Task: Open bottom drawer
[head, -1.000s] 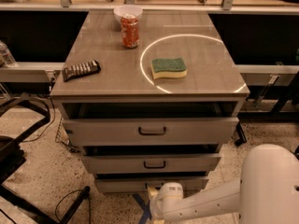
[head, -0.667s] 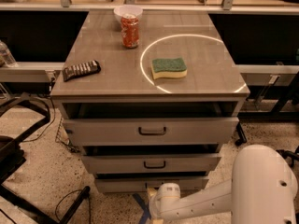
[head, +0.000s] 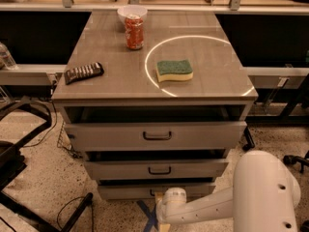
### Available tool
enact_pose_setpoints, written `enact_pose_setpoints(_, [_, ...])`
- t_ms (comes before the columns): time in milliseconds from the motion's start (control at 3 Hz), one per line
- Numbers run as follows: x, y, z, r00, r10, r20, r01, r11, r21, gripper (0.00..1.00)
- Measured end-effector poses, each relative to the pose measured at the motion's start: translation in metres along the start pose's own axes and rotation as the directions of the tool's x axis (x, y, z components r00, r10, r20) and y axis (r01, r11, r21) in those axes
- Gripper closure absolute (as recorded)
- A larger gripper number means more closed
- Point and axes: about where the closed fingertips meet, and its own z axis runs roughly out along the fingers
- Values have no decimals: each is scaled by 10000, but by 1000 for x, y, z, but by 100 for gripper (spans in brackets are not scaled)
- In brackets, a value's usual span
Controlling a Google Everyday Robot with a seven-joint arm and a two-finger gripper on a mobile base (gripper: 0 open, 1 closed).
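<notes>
The bottom drawer [head: 120, 191] is the narrowest grey-brown front, lowest on the cabinet, just above the floor. It sticks out slightly less than the two fronts above it. Its dark handle is mostly hidden behind my arm's wrist. My gripper [head: 163, 212] is at the end of the white arm [head: 217, 209], low at the floor, right in front of the middle of the bottom drawer. The mid-sized middle drawer [head: 159, 169] and the wide top drawer [head: 157, 135] each stand slightly pulled out.
On the cabinet top [head: 116, 88] stand a red can [head: 134, 32], a white bowl [head: 132, 12], a green-and-yellow sponge [head: 174, 70] and a dark flat packet [head: 84, 72]. Black chair legs [head: 19, 144] and cables [head: 72, 211] lie at the left. Blue tape [head: 147, 216] marks the floor.
My arm's white elbow has shifted a little to the left, and the wrist has edged down by the bottom drawer front. The drawers have not visibly moved.
</notes>
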Motion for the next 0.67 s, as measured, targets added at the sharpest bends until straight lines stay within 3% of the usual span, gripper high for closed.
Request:
enact_pose_setpoints(333, [5, -7, 12, 9997, 139, -219, -140, 9999, -54, 0])
enact_pose_setpoints(667, [-3, -11, 26, 9976, 149, -678, -160, 9997, -157, 13])
